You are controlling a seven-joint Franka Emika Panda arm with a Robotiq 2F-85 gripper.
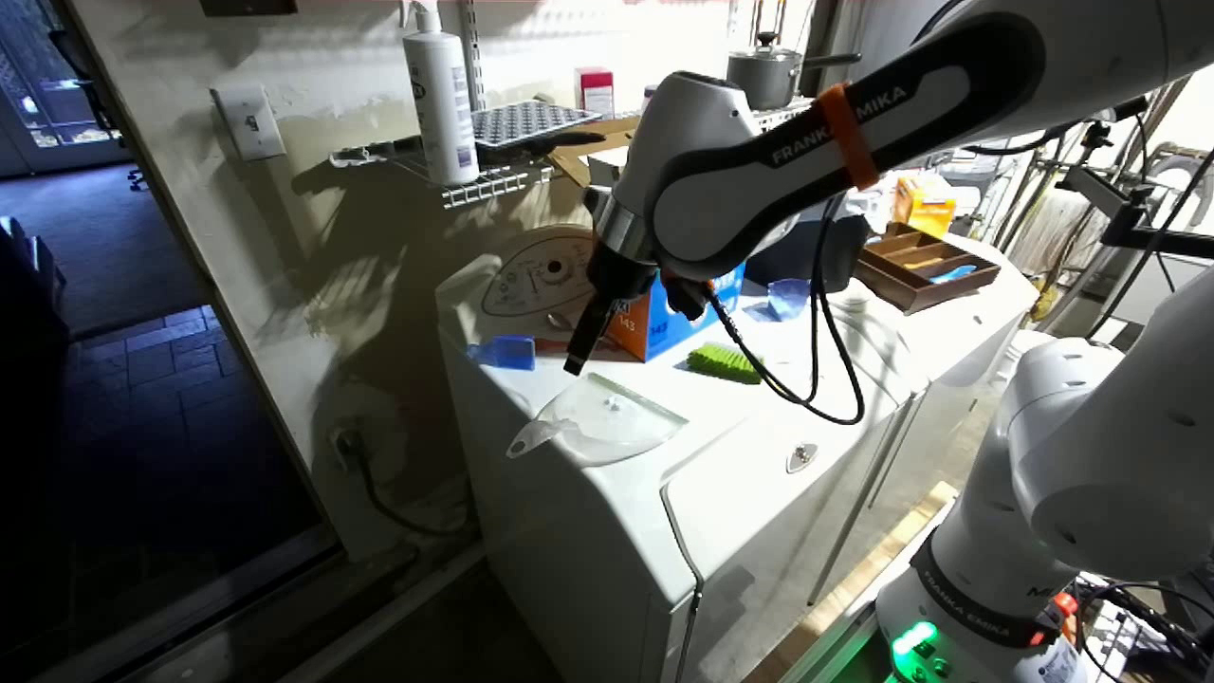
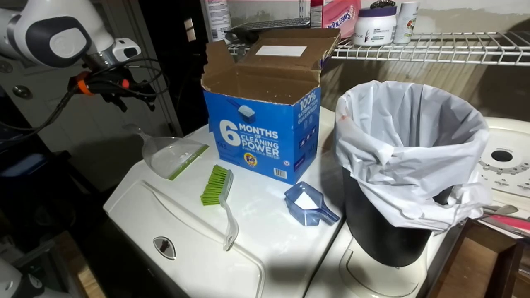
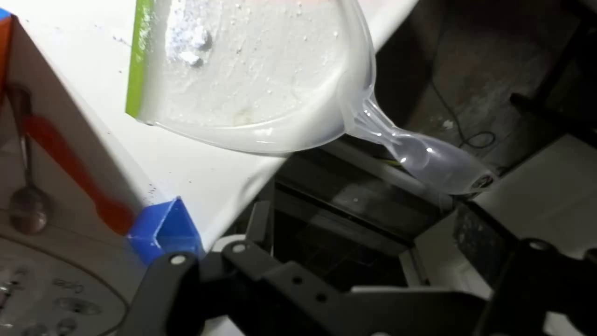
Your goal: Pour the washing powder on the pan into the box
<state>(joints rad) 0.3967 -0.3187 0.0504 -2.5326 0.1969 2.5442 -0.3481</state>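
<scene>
1. Powder point(image 3: 186, 44) lay clumped inside the pan point(image 3: 270, 79), a translucent dustpan resting on the white appliance point(image 2: 265, 244), its handle point(image 3: 438, 163) jutting past the edge.
2. The cardboard box point(image 2: 256, 136) stood upright near it, its top open; pouring appeared not yet begun.
3. The tool point(image 3: 371, 228) hung clear of the pan, jaws spread apart, gripping nothing.
4. Grasping, lifting and tipping the pan over the box seemed left to do.
</scene>
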